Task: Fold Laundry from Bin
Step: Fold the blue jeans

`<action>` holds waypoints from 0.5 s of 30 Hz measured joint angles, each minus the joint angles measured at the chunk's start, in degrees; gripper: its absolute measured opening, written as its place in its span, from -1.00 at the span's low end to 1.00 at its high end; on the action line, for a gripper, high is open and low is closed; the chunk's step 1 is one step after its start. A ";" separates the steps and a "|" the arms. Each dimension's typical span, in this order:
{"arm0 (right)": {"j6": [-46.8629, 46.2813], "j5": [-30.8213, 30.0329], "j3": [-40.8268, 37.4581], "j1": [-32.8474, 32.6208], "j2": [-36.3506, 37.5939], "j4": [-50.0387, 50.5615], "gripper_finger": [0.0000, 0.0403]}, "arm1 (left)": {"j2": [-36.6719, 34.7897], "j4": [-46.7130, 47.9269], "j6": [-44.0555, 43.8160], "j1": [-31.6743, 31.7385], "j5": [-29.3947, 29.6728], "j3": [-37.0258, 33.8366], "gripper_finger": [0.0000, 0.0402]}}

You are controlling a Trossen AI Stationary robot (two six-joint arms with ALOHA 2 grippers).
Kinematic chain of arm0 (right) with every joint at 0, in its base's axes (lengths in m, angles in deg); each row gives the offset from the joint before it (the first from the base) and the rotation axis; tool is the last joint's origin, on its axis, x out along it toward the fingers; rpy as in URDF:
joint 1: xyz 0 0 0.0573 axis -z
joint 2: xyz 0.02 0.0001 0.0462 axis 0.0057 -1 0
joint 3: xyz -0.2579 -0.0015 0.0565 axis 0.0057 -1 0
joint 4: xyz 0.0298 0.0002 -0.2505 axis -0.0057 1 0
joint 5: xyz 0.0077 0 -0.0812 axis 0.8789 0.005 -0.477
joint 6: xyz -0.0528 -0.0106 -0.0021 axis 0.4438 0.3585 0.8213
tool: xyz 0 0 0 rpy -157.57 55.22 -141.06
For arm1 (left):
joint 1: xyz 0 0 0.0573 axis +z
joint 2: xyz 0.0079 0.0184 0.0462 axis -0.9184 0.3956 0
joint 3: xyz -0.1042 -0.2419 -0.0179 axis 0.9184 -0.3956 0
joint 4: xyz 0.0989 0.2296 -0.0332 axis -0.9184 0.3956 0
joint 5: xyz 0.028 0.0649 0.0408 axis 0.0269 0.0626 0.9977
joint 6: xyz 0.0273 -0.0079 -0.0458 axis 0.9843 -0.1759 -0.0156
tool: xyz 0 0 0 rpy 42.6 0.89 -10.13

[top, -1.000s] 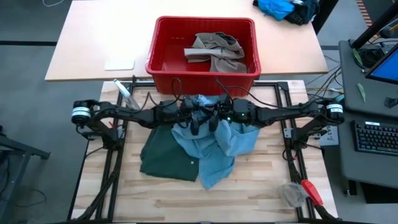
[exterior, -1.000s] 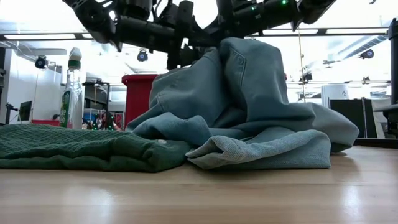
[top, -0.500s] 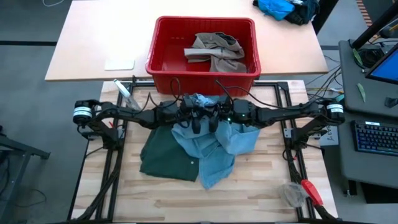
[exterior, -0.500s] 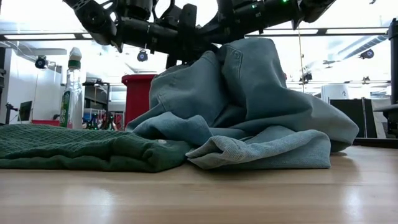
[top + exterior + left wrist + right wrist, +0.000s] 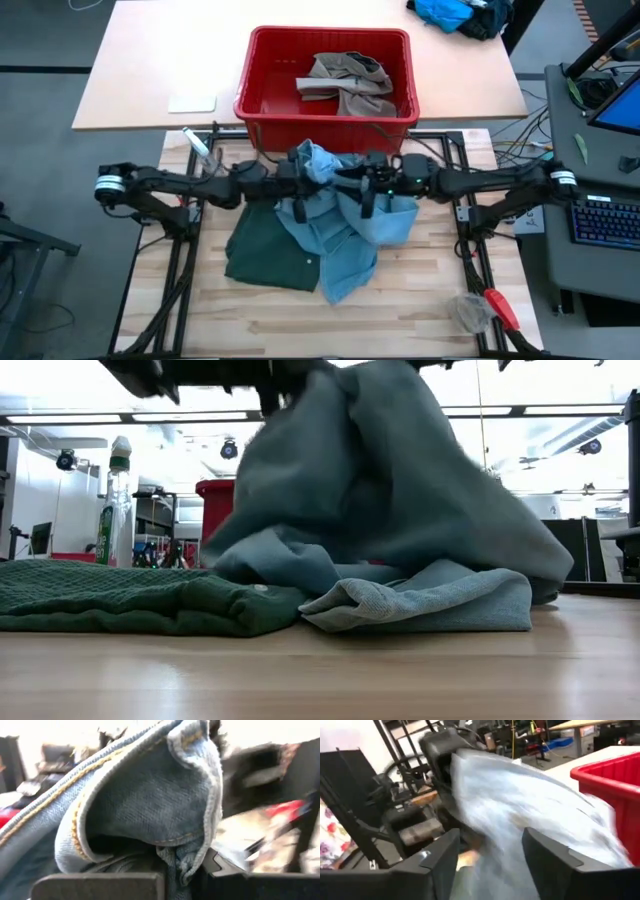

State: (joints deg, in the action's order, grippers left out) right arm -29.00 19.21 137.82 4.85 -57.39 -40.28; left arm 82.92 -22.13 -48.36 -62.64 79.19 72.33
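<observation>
Step in hand, judged from the layout: hand-over and spreading of the denim trousers (image 5: 335, 225). Raise the gripped hem until the bunched legs hang free of the table (image 5: 420, 310), then draw the arms apart so the fabric opens flat; avoid dragging the dark green shorts (image 5: 265, 250) along underneath.

Near: the shorts lie flat on the near-left of the table, with the trousers heaped partly over their right edge.

Middle: the left gripper (image 5: 298, 180) is clamped tight on a folded denim edge, with stitched hem bulging above its fingers (image 5: 100, 887) in the left wrist view. The right gripper (image 5: 362, 192) stands part-way open; denim passes just in front of its fingers (image 5: 545, 855), and the pictures do not show a grip.

Far: the bin (image 5: 330, 125) sits beyond the arms, with the khaki-taupe piece (image 5: 345, 82) lying inside it.
</observation>
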 joint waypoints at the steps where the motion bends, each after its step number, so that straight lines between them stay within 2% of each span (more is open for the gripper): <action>1: 0.19 0.32 -0.05 0.01 1.00 0.58 0.09 | -1.49 -0.26 0.04 -0.33 -1.02 0.00 -0.93; 6: 1.67 0.47 -0.09 -0.25 6.35 3.95 0.23 | -8.31 -0.47 0.82 -0.98 -8.68 0.02 -0.93; 11: 4.47 0.21 1.43 -0.25 9.41 7.90 0.28 | -14.15 -0.85 1.87 -1.43 -12.20 0.99 -0.94; 13: 6.74 0.46 3.18 -0.29 9.80 10.14 0.28 | -14.95 -0.39 1.89 -1.34 -17.41 2.52 -0.94; 15: 8.97 0.74 5.88 -0.31 9.72 14.22 0.29 | -15.00 0.04 1.92 -1.41 -25.34 4.94 -0.94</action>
State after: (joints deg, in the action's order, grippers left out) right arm -20.02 19.95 143.70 4.53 -47.68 -26.07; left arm 67.92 -22.10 -46.43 -64.05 53.84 77.27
